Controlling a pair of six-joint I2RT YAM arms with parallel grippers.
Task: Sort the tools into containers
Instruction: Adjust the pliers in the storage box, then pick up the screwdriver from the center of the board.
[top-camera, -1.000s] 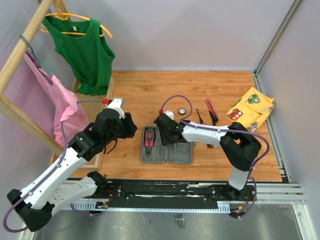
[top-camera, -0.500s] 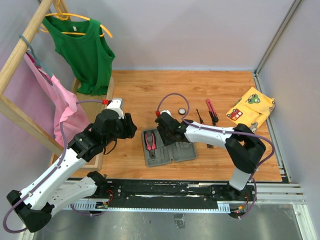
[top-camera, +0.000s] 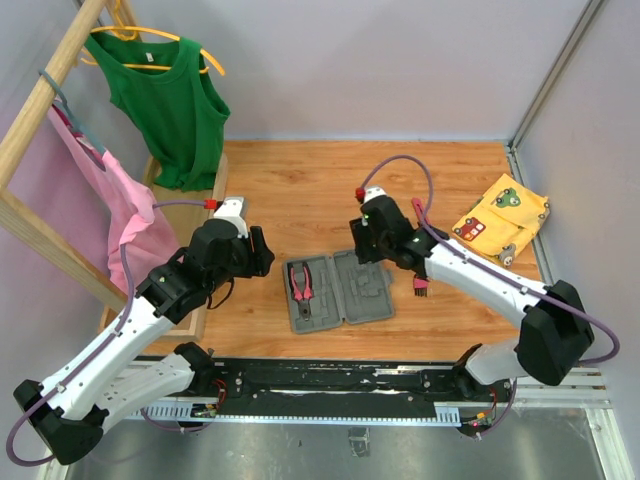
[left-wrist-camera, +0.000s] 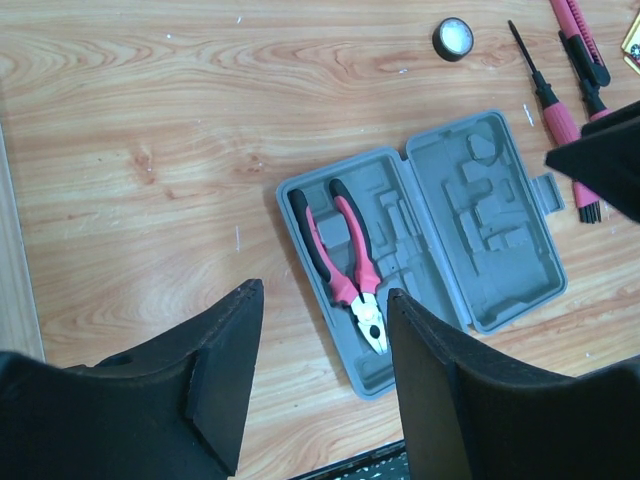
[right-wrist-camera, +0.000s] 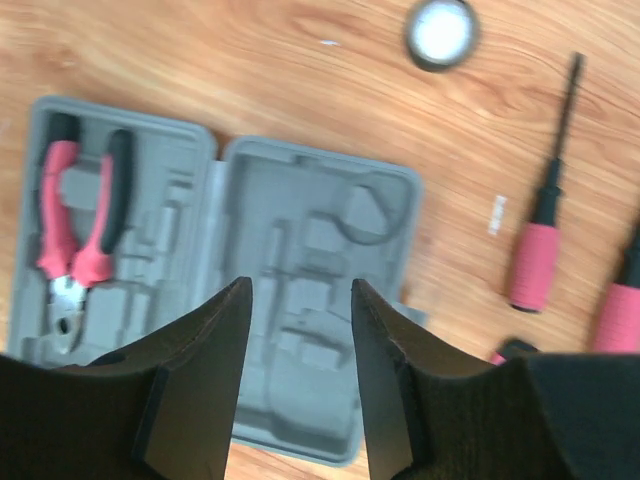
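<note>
Open grey tool case on the wooden table.
Pink-and-black pliers lie in its left half; a screwdriver and round disc lie outside on the table. Left gripper and right gripper hover above, jaws spread, empty.

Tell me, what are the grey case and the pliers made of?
Case: probably plastic, matte grey, with moulded slots and a dull look. Pliers: shiny silvery tip, likely metal; pink and black handles look like plastic or rubber grips, hard to tell which.
</note>
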